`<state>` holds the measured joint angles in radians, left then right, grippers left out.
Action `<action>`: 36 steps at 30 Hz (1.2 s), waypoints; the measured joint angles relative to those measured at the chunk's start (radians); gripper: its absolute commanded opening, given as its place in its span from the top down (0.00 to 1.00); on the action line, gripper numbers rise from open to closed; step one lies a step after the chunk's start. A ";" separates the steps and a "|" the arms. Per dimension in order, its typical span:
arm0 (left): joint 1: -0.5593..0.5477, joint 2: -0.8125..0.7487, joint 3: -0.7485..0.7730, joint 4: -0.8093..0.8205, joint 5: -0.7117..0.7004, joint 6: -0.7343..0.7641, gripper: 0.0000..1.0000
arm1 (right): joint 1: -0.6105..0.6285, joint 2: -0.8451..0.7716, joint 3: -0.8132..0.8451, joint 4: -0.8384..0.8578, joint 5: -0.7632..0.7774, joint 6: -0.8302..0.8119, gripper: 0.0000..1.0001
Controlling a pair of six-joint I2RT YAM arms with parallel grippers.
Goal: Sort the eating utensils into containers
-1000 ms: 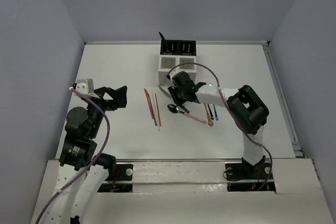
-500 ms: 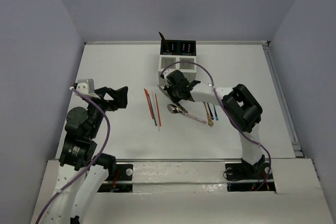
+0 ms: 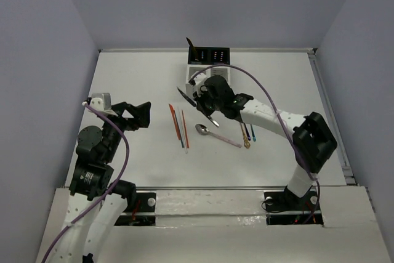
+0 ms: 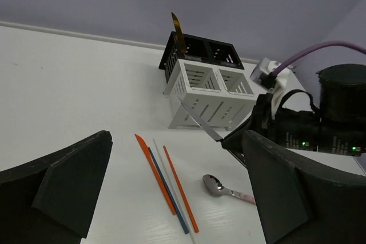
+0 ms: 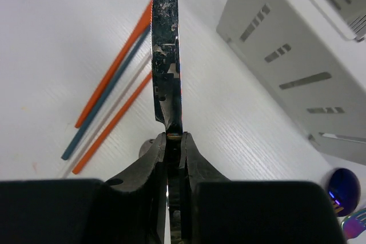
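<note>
My right gripper (image 3: 204, 104) (image 5: 173, 138) is shut on a knife, holding it by the handle. The silver blade (image 5: 167, 55) (image 3: 186, 97) (image 4: 200, 119) sticks out to the left, above the table and just in front of the white slatted caddy (image 3: 206, 79) (image 4: 209, 92) (image 5: 297, 44). Orange, blue and pale chopsticks (image 3: 178, 126) (image 4: 166, 184) (image 5: 108, 107) lie side by side on the table. A silver spoon with a pink handle (image 3: 204, 130) (image 4: 216, 184) lies beside them. My left gripper (image 3: 140, 114) (image 4: 176, 141) hangs open at the left, holding nothing.
A black pair of compartments (image 3: 209, 55) stands behind the white caddy, with a gold utensil (image 3: 191, 47) (image 4: 178, 30) upright in it. More cutlery (image 3: 247, 132) lies right of the spoon, including an iridescent spoon (image 5: 343, 184). A purple cable (image 3: 258, 93) arches over the right arm.
My right gripper has closed on the knife and lifted it off the table. The right arm's elbow has swung out to the right. The left arm has not moved.
</note>
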<state>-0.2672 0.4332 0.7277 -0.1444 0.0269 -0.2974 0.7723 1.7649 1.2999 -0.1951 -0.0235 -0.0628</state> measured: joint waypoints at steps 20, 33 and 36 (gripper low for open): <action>0.000 0.008 0.000 0.021 0.064 0.000 0.01 | -0.031 0.083 0.283 0.442 0.078 -0.004 1.00; 0.000 0.033 0.000 0.025 0.091 0.005 0.01 | -0.239 0.483 0.671 0.647 0.093 0.053 1.00; 0.000 0.048 0.000 0.027 0.095 0.008 0.01 | -0.262 0.603 0.822 0.644 0.077 0.079 1.00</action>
<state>-0.2672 0.4808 0.7277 -0.1169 0.1219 -0.2890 0.5098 2.3680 2.1216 0.4492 0.0532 0.0162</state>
